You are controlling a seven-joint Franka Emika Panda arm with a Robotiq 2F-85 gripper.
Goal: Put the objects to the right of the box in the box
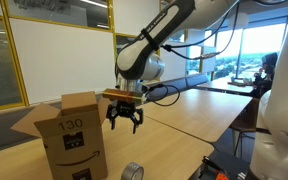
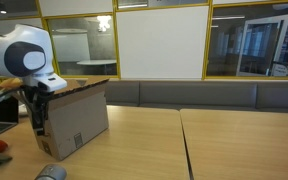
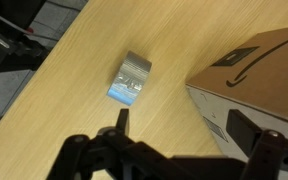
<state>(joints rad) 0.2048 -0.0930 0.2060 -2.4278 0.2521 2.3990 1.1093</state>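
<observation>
A long wooden desk spans the room. The robot arm reaches over it. Its jaws are spread and empty, hanging just beside the cardboard box, probably poised to descend on the item below. The box stands with its flaps open, but its inside is hidden. A small silver roll lies on the desk near the box, not yet packed.
</observation>
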